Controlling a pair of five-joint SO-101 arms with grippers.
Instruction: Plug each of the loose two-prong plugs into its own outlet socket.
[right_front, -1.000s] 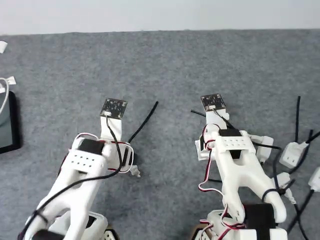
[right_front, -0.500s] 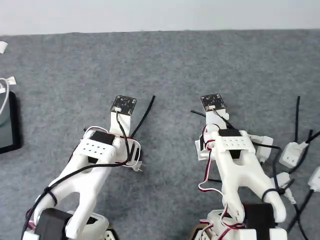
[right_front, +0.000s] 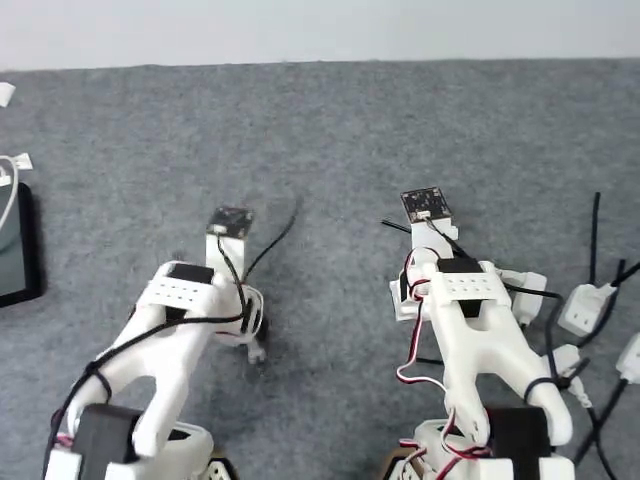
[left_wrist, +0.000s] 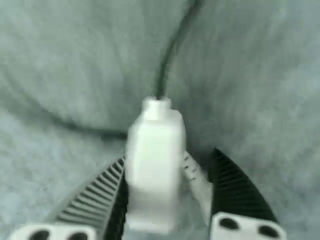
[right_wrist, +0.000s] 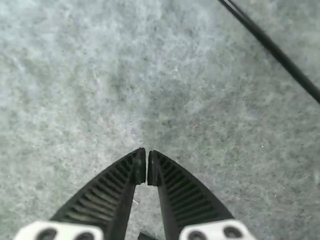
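Closest in my left wrist camera, the left gripper (left_wrist: 167, 160) is closing on a white plug (left_wrist: 155, 160) between its ribbed fingers (left_wrist: 107, 192). The plug's black cord (left_wrist: 172, 50) runs away over the grey mat (left_wrist: 60, 75). My right gripper (right_wrist: 146, 165) is clenched on nothing, tips touching over the mat, with a black lead (right_wrist: 270, 47) beyond. The high view adds placement: the left arm (right_front: 170, 330) is left of centre, and the right arm (right_front: 470, 320) is near loose white connectors (right_front: 585, 305) at the right edge.
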